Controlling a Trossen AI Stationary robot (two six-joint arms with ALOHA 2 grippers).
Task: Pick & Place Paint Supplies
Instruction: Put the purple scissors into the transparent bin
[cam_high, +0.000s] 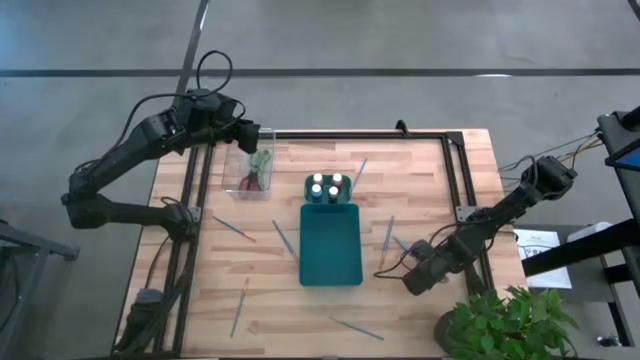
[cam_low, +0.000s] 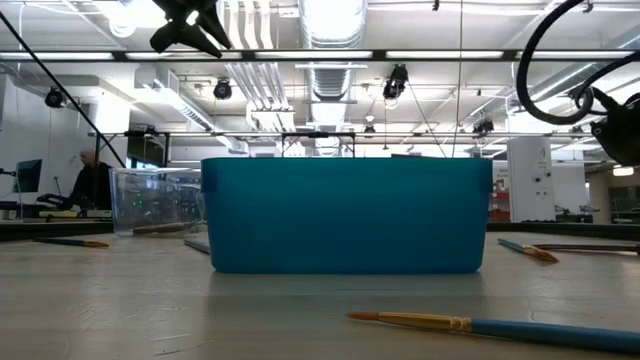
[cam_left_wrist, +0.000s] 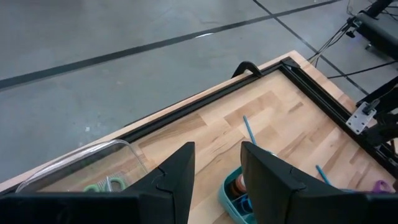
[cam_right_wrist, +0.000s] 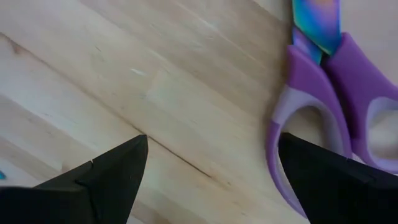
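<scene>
High view: the teal tray (cam_high: 331, 250) lies mid-counter with white-capped bottles (cam_high: 326, 186) at its far end; the clear box (cam_high: 249, 170) holds green and red scissors (cam_high: 255, 172); brushes (cam_high: 233, 229) lie scattered on the counter (cam_high: 430, 180); the left tool (cam_high: 256, 134) hovers over the box, the right tool (cam_high: 412, 283) is low beside the tray. Left wrist view: left tool part open, holding nothing. Right wrist view: right tool (cam_right_wrist: 211, 168) wide, empty; purple scissors (cam_right_wrist: 329, 106) lie by one finger.

- The purple-handled scissors (cam_right_wrist: 336, 93) are running off the right wrist picture's edge.
- The tall teal plastic tray (cam_low: 345, 215) is hiding its contents in the low view.
</scene>
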